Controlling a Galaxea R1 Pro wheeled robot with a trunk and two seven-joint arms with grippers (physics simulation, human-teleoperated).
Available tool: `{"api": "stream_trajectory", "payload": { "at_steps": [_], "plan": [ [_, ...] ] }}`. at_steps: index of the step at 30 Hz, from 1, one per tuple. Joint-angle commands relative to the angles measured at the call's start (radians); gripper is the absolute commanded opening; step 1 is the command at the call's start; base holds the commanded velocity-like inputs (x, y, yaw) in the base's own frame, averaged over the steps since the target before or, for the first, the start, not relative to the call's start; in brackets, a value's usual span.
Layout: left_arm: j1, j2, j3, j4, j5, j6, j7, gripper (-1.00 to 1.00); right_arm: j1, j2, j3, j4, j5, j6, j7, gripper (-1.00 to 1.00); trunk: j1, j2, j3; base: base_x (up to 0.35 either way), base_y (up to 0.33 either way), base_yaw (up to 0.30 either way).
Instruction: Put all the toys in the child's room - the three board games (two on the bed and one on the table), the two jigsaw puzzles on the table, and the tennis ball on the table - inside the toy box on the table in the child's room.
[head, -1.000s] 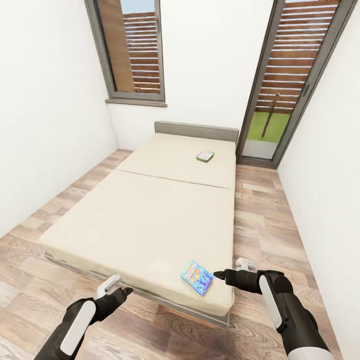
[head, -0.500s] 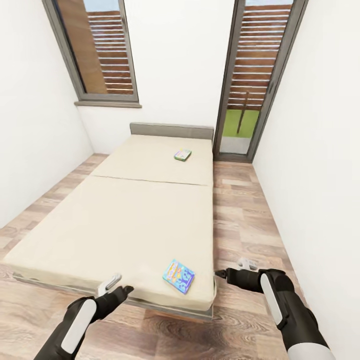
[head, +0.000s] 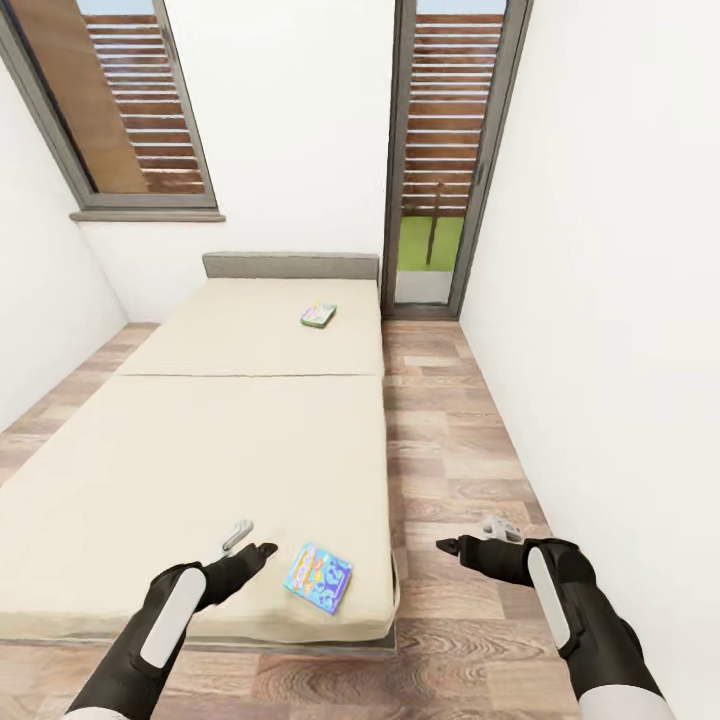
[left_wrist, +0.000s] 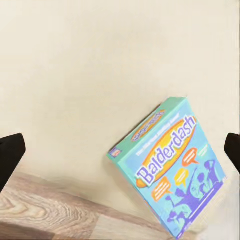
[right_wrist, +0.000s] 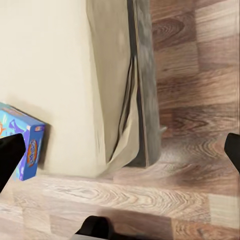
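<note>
In the child's room, the bed (head: 200, 450) lies ahead with its beige mattress. A mostly blue board game (head: 318, 577), labelled "Balderdash" (left_wrist: 170, 170), lies flat near the mattress's near right corner. A second, green-edged board game (head: 318, 316) lies far off near the headboard. My left gripper (head: 250, 541) hovers open over the mattress just left of the blue box, with nothing between its fingers (left_wrist: 10, 155). My right gripper (head: 468, 536) is open over the floor to the right of the bed. In the right wrist view the blue box (right_wrist: 22, 145) sits by the bed corner.
A wood-plank floor strip (head: 450, 450) runs between the bed's right side and the white wall (head: 620, 300). A tall glass door (head: 440, 150) stands at its far end, and a window (head: 120, 110) is behind the headboard (head: 290, 265).
The whole view has swung right and closed in, so the bed sits further left. My left gripper now hangs over the mattress by the blue box, and my right over the floor.
</note>
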Motion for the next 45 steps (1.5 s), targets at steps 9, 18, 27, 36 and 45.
{"api": "stream_trajectory", "payload": {
  "at_steps": [9,18,27,36,45],
  "plan": [
    [-0.035,-0.001,0.001,0.001,0.011,0.011,0.011,1.00,-0.003,0.002,-0.015,0.002,-0.005,0.033,0.001,1.00,0.000,0.000,-0.001,0.140,0.000,-0.270],
    [-0.044,0.013,0.005,0.002,0.008,0.020,0.019,1.00,-0.004,0.007,-0.017,0.004,-0.004,0.038,0.001,1.00,0.000,0.000,-0.001,0.027,0.000,-0.097],
    [-0.048,0.017,0.004,-0.004,0.014,0.056,0.018,1.00,-0.003,0.009,-0.015,0.004,0.000,0.039,0.001,1.00,0.000,0.000,-0.001,0.006,0.000,-0.021],
    [-0.048,0.020,0.017,-0.002,0.023,0.114,0.016,1.00,-0.003,0.010,-0.012,0.005,0.002,0.039,0.001,1.00,0.000,0.000,-0.001,0.001,0.000,-0.004],
    [-0.048,0.027,0.020,0.008,0.033,0.129,0.013,1.00,-0.003,0.010,-0.010,0.005,0.004,0.040,0.001,1.00,0.027,-0.049,-0.023,0.000,0.000,0.000]
  ]
}}
